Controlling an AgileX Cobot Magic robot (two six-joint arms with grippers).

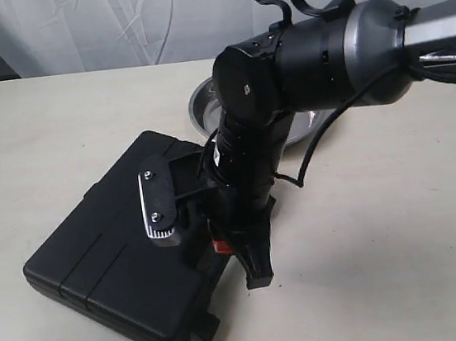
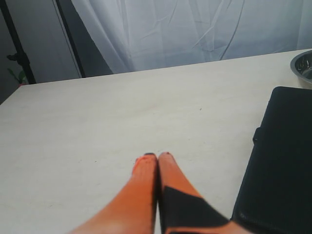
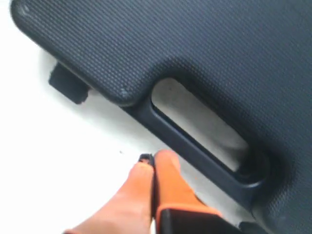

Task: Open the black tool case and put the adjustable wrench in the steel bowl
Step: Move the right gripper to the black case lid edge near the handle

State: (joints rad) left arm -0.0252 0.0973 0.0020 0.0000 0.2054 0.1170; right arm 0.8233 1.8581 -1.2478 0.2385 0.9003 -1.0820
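Note:
The black tool case (image 1: 97,253) lies closed on the table, so the adjustable wrench is hidden. Behind my right arm a part of the steel bowl (image 1: 202,107) shows. My right gripper (image 1: 258,279) points down at the table just off the case's handle edge. Its orange fingers are shut with nothing between them (image 3: 153,158), next to the slot handle (image 3: 200,126) and apart from it. One latch (image 3: 68,83) sticks out along the same edge. My left gripper (image 2: 157,155) is shut and empty over bare table, with the case (image 2: 282,161) to one side and the bowl's rim (image 2: 303,63) beyond it.
The right arm's thick wrist and its black cable (image 1: 310,160) hang over the case's right corner and hide most of the bowl. A white curtain (image 2: 195,29) closes the back of the pale table (image 1: 403,240).

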